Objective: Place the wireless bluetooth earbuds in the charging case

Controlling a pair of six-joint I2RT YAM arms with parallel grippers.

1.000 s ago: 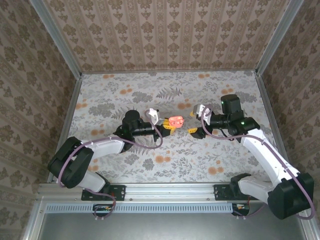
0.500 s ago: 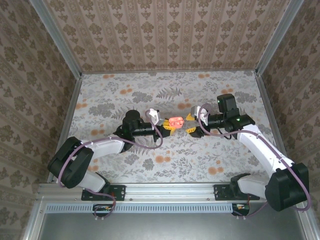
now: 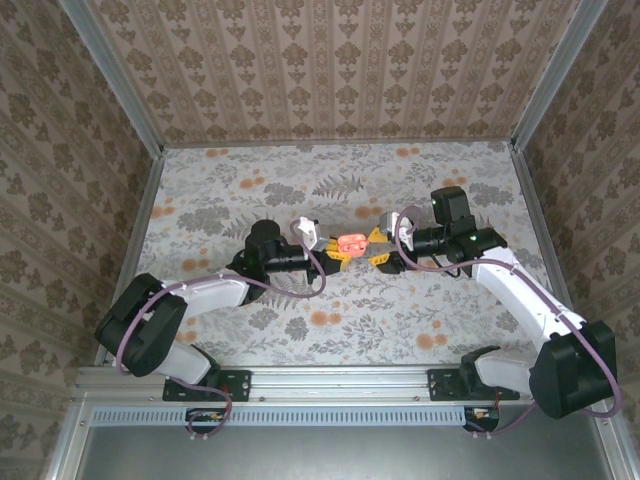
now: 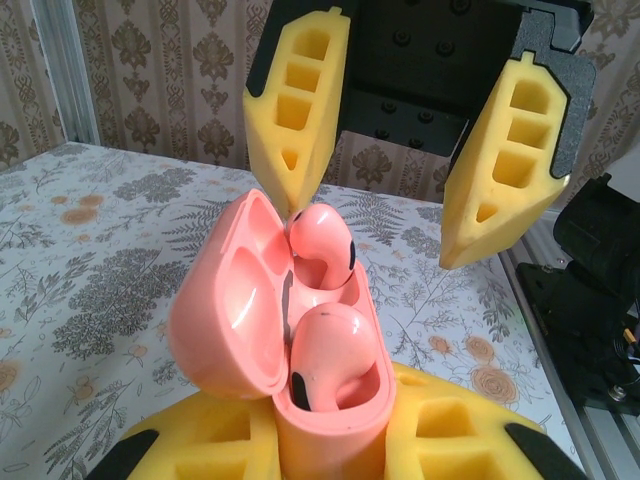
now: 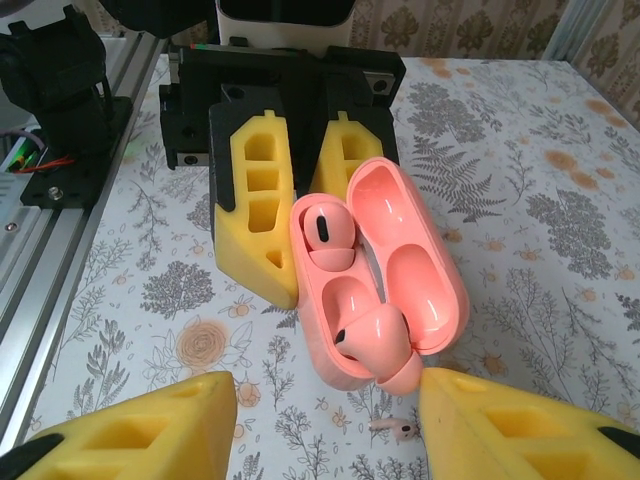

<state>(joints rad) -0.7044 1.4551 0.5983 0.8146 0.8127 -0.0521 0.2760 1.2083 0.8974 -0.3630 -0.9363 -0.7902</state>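
Over the middle of the counter (image 3: 430,320), the open case (image 4: 235,320) is pinched at its base by the left hand (image 3: 337,252), placed at its 9 o'clock. Both earbuds (image 4: 330,350) are seen in its wells. The right hand (image 3: 377,250) is held at the case's 3 o'clock, fingers (image 4: 505,170) spread, one just beside the nearer earbud.

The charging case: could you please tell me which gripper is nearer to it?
Left. The left gripper is clamped on the base of the charging case; the right gripper is open, with its fingers apart on either side of the case's open end.
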